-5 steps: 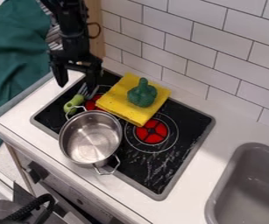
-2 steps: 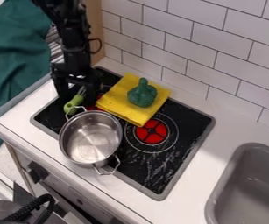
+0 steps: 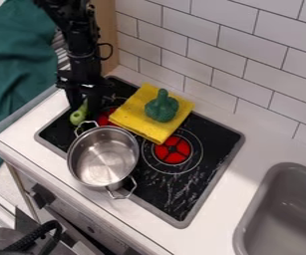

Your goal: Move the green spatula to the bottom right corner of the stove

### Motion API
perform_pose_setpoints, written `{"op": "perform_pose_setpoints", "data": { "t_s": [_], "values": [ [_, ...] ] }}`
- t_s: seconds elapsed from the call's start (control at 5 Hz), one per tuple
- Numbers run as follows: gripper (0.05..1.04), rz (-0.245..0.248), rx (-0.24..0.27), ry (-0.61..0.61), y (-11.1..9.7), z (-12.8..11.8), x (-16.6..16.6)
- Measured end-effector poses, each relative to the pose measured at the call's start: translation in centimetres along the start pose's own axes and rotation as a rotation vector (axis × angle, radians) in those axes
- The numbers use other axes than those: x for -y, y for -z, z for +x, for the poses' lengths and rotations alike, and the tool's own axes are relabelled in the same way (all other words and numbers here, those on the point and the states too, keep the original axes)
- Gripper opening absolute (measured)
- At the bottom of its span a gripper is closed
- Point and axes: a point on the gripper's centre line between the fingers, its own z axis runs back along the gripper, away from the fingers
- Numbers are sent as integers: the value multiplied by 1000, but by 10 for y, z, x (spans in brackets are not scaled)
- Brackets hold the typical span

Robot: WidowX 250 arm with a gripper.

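At the left end of the stove, beside the pot, the gripper has narrowed around the green spatula and now appears closed on it. Note that the handle has shifted slightly left and turned more upright since the earlier views. The spatula is still far from the bottom right corner, so treat this as the grasp step. Confirm the hold, then lift clear of the pot's near handle before you traverse.
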Motion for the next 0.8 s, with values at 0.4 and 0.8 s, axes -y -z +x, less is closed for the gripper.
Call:
{"op": "perform_pose_setpoints", "data": {
  "t_s": [0.4, 0.8],
  "values": [
    [285, -28, 62, -20, -7, 0, 6],
    [285, -18, 232, -49, -65, 2, 28]
  ]
}}
